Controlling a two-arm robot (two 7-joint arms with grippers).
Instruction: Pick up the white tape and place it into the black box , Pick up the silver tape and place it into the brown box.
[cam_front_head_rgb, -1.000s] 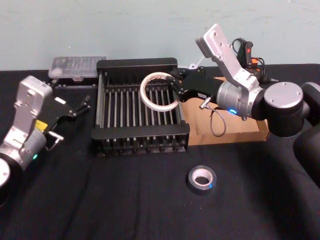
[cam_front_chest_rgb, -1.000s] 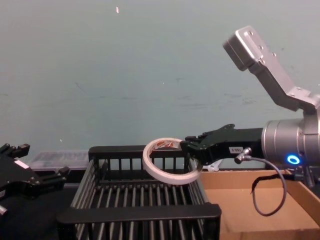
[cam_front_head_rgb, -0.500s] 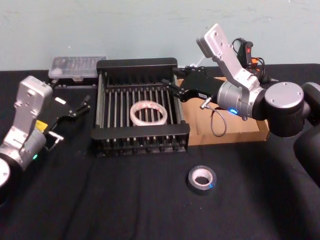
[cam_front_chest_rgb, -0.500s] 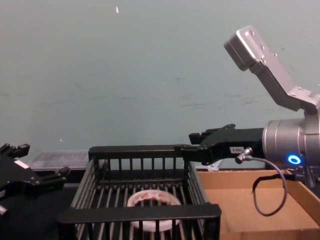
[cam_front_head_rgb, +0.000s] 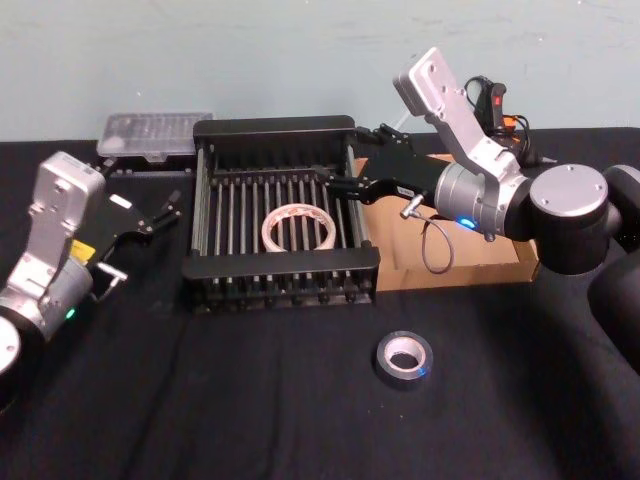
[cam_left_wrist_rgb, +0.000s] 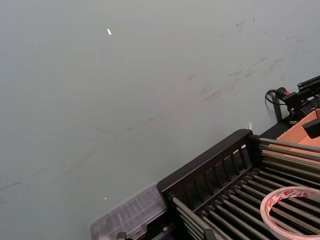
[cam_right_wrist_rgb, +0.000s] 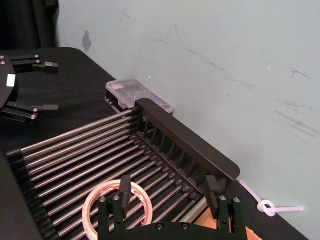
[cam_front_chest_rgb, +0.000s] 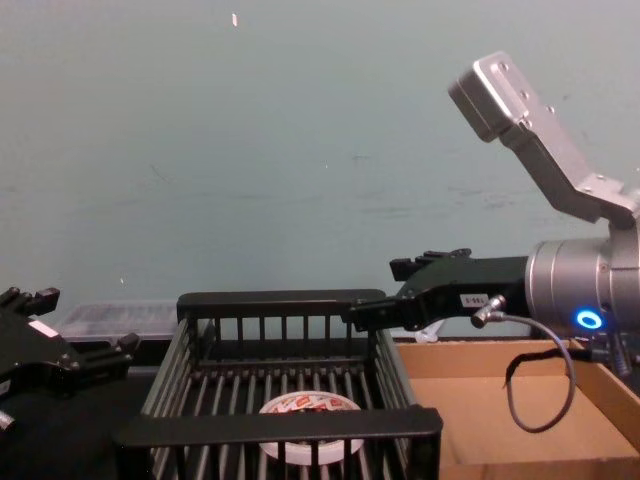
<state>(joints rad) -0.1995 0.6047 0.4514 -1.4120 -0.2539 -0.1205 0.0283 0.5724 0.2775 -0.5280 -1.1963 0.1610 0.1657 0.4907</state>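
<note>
White tape (cam_front_head_rgb: 299, 228) lies flat on the slatted bottom of the black box (cam_front_head_rgb: 275, 129), near the middle and a little toward the crate's front rim; in the chest view the ring (cam_front_chest_rgb: 309, 405) shows just behind that front rim, its red print facing up. The black box stands toward the back edge of the black worktop (cam_front_head_rgb: 250, 400), left of the brown box (cam_front_head_rgb: 500, 268), and the 2 containers sit side by side, touching or nearly so.

Right hand (cam_front_head_rgb: 341, 173) reaches over the black box's right rim from above the brown box, its 2 fingers spread wide and holding nothing; in the right wrist view the fingers (cam_right_wrist_rgb: 121, 190) stand apart above the slats with the white ring (cam_right_wrist_rgb: 115, 204) lying below them.

Silver tape (cam_front_head_rgb: 404, 359) rests flat on the worktop toward the front edge, well apart from both boxes and in front of the gap between them.

Left hand (cam_front_head_rgb: 165, 207) is parked at the worktop's left side, beside the black box's left wall, fingers spread and empty. A clear plastic case (cam_front_head_rgb: 155, 135) lies at the back edge, just left of the black box's back left corner.
</note>
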